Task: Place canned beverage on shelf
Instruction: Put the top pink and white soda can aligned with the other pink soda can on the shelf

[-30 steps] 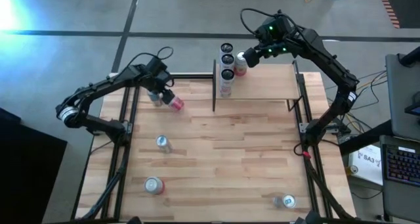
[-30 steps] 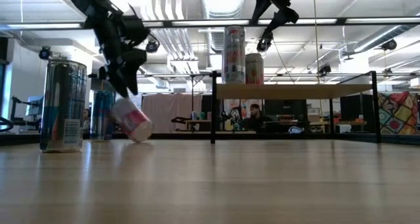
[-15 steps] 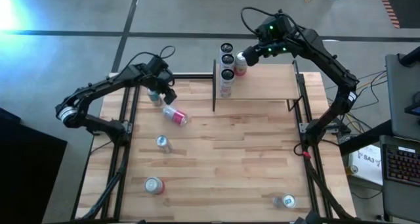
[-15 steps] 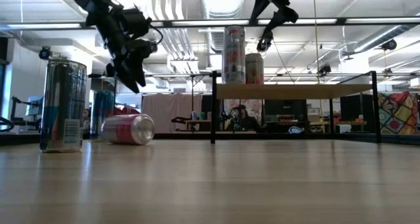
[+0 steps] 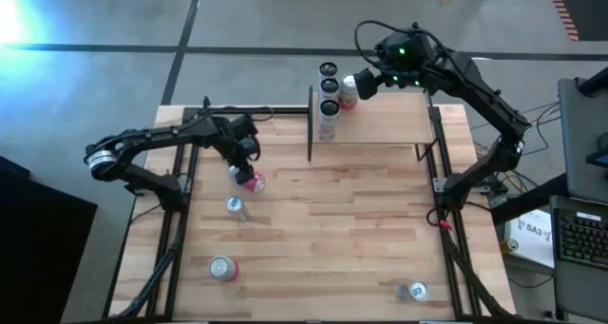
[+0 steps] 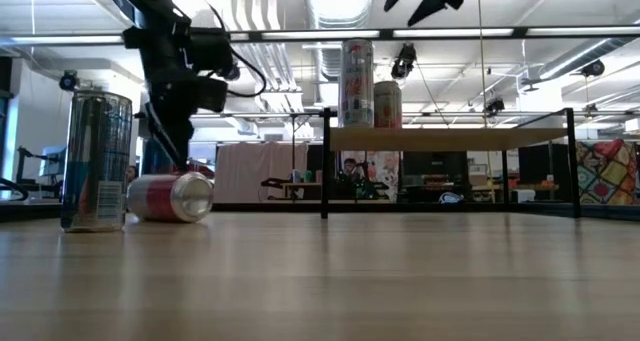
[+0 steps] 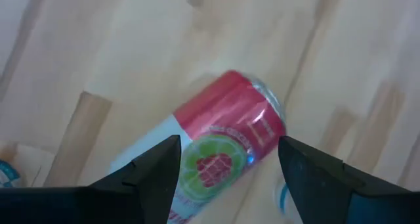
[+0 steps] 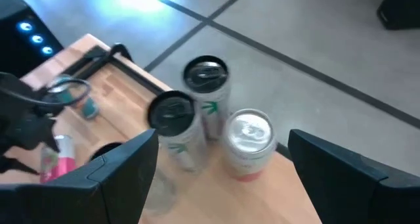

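Observation:
A red-and-white can point(image 5: 250, 180) lies on its side on the striped tabletop, left of the shelf point(image 5: 385, 124). My left gripper point(image 5: 245, 161) hangs open just above it, pointing steeply down. In the left wrist view its fingers stand either side of the can point(image 7: 223, 129). The pale shelf carries three cans in a row point(image 5: 330, 87) and a red-and-white can point(image 5: 349, 90) beside them. My right gripper point(image 5: 369, 79) is open and holds nothing, high over those cans point(image 8: 249, 135). My left gripper comes at the lying can's middle point(image 6: 172, 181) from above, its fingers point(image 7: 161, 165) across the can's length. I cannot tell whether they touch it. The can rests on the table along its side.
More cans stand on the tabletop: one near the fallen can point(image 5: 236, 207), one at the near left point(image 5: 222, 268), one at the near right point(image 5: 414, 291). A tall silver can point(image 6: 97, 161) fills the left of the low view. Black rods point(image 5: 311, 124) frame the shelf.
The red-and-white can hung tilted in my left gripper. It has dropped out, fallen on its side and rolled toward the table's near edge. My left gripper has followed it toward the near edge and down. My right gripper has risen a little above the shelf cans.

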You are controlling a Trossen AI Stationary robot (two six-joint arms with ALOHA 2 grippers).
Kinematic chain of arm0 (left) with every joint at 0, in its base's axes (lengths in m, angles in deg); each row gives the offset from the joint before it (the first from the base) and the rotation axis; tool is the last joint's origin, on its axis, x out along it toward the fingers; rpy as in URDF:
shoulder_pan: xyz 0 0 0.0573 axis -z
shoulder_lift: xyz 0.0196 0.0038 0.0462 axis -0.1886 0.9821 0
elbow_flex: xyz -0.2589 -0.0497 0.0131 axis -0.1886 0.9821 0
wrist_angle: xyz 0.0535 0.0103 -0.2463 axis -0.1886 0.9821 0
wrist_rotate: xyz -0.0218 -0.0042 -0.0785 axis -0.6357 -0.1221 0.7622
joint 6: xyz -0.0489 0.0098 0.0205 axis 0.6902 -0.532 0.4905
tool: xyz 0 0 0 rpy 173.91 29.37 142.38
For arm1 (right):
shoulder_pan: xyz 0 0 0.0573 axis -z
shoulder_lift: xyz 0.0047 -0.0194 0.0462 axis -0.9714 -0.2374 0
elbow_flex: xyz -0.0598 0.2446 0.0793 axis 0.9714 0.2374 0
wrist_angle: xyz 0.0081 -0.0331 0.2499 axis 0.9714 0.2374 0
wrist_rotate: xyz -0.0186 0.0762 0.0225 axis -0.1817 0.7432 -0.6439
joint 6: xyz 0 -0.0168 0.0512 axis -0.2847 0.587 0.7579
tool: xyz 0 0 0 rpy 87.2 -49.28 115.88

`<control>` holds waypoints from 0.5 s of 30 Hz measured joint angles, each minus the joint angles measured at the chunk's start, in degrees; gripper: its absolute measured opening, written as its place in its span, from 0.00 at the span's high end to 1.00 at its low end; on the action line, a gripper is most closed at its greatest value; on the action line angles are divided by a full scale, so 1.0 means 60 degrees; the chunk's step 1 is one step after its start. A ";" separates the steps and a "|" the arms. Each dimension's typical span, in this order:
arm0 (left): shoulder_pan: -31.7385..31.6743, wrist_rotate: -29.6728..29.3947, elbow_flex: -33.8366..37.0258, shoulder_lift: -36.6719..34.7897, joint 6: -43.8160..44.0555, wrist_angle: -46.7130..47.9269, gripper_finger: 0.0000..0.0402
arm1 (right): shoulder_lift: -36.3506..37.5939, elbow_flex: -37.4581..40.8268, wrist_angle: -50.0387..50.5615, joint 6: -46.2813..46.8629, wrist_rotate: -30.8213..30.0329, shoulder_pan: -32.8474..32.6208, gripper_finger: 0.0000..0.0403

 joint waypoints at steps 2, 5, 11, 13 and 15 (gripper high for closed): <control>0.0044 -0.0001 -0.0044 -0.0038 -0.0544 0.0364 0.41 | 0.0091 0.0000 0.0003 0.0066 0.0000 -0.0144 0.18; 0.0044 -0.0011 -0.0265 -0.0059 -0.1725 0.0847 0.41 | 0.0135 0.0000 0.0021 0.0160 -0.0011 -0.0299 0.18; 0.0156 -0.0021 -0.0089 -0.0065 -0.4476 0.1662 0.40 | 0.0128 0.0000 0.0032 0.0159 -0.0011 -0.0656 0.18; 0.0196 -0.0036 0.0130 -0.0022 -0.5074 0.1638 0.39 | 0.0122 0.0001 0.0127 0.0155 -0.0019 -0.0795 0.18; 0.0245 -0.0232 0.0416 -0.0010 -0.5380 0.1370 0.37 | 0.0122 0.0009 0.0301 0.0155 -0.0027 -0.0929 0.18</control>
